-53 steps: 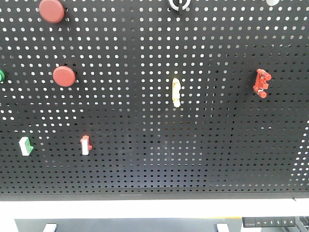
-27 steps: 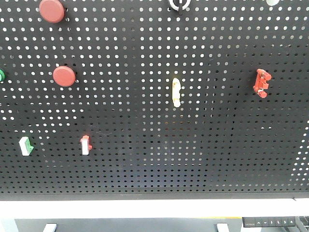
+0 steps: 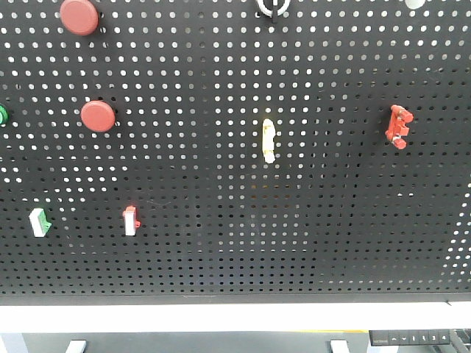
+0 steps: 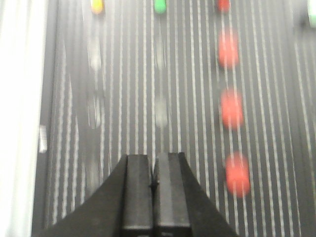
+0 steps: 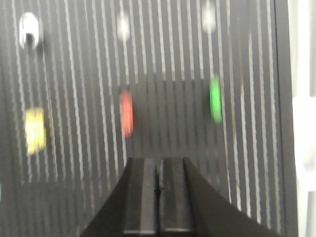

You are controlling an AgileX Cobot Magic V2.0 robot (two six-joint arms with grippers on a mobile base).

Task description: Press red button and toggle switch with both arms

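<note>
Toward the right edge of the pegboard (image 3: 221, 257), the toggle switch (image 3: 398, 126) sits at mid-height with its long axis running up and down the board. A yellow lever (image 3: 268, 140) hangs well to its left. Far across on the left side are the lower red button (image 3: 97, 116) and the upper red button (image 3: 79, 16). Which one the task means cannot be told. No arm shows in the front view.

In the blurred right wrist view, the right gripper (image 5: 159, 165) has its fingers pressed flat together and holds nothing. A red streak that is most likely the switch stands upright just ahead of the tips and a little to their left. This arm is plainly the nearer one for the switch. It would need a short push forward with a slight leftward correction, meeting the lever across its length.

The left gripper (image 4: 154, 163) is likewise closed tight and empty. In its smeared view a column of red blobs lies to the right of its fingers, the nearest about level with the tips. So a button seems to call for a shift to the right before pressing.
</note>
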